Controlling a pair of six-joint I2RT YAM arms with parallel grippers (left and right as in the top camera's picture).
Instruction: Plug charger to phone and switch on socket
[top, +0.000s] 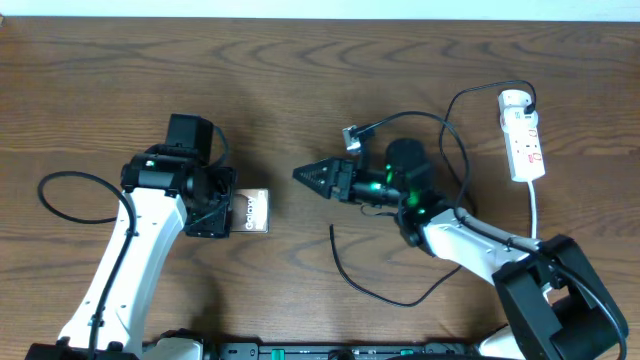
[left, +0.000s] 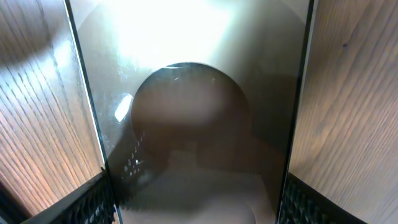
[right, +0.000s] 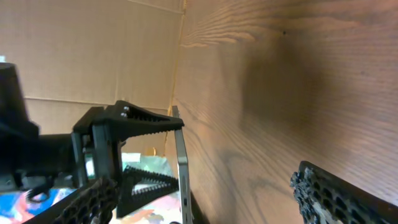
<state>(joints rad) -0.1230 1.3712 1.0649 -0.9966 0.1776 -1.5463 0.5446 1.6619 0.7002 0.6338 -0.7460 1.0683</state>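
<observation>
The glossy dark phone (top: 252, 211), a flat slab with white "Galaxy" lettering, is held above the grained wooden table, left of its middle. The left gripper (top: 228, 210) pinches it across its width, hiding one end. The right gripper (top: 303, 174), ridged black fingers (right: 336, 196) spread, holds nothing. The charger's (top: 452, 105) thin black cable loops from the oblong white socket (top: 523, 135) near the far right corner, partly hidden behind the arm.

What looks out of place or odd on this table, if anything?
The black charger cable curls loosely on both sides of the right arm and might snag it. I cannot tell whether it passes over or under. It does not reach the phone in the left tool.
</observation>
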